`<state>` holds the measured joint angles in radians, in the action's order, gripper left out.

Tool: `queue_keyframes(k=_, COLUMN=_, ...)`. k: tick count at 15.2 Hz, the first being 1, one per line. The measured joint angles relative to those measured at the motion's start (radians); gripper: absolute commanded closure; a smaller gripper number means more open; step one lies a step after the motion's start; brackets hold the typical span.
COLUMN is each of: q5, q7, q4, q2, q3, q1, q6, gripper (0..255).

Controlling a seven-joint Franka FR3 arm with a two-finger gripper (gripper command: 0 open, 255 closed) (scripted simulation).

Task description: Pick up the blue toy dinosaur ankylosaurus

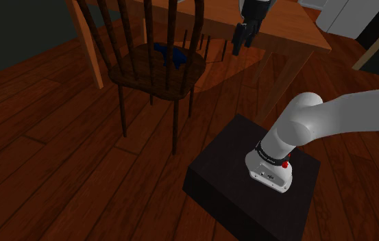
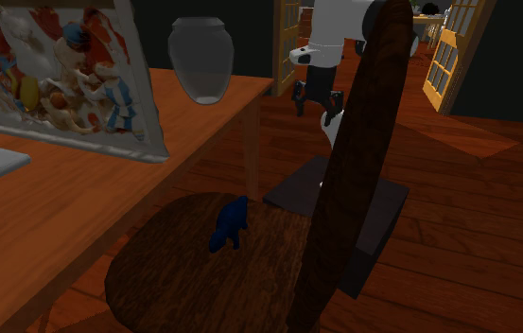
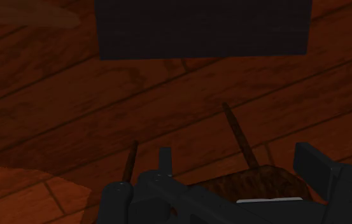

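The blue toy dinosaur (image 1: 170,54) (image 2: 229,225) stands on the dark wooden seat of a chair (image 1: 155,68) (image 2: 202,274). My black gripper (image 1: 242,37) (image 2: 314,100) hangs in the air beside the chair, between it and the black stand, higher than the seat and well apart from the toy. Its fingers stand apart with nothing between them. In the wrist view the gripper (image 3: 235,154) looks down at the floorboards, with an edge of the chair seat (image 3: 257,182) just beyond the fingers.
A wooden table (image 1: 284,31) (image 2: 70,208) stands next to the chair, carrying a glass vase (image 2: 200,57) and a colourful picture board (image 2: 56,76). The chair's spindled back (image 1: 133,27) (image 2: 354,170) rises by the seat. The black stand (image 1: 249,185) (image 3: 203,28) rests on the wood floor.
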<state>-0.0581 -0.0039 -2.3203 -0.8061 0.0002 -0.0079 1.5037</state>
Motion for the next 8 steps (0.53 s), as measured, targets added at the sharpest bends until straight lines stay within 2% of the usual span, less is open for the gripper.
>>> queue_keyframes(k=3, q5=-0.004, q7=-0.007, q4=0.002, q2=0.035, q3=-0.004, q1=0.001, q6=0.034, gripper=0)
queue_keyframes(k=8, q5=-0.011, q7=-0.027, q4=0.056, q2=0.201, q3=-0.014, q1=0.006, q6=0.158, gripper=0)
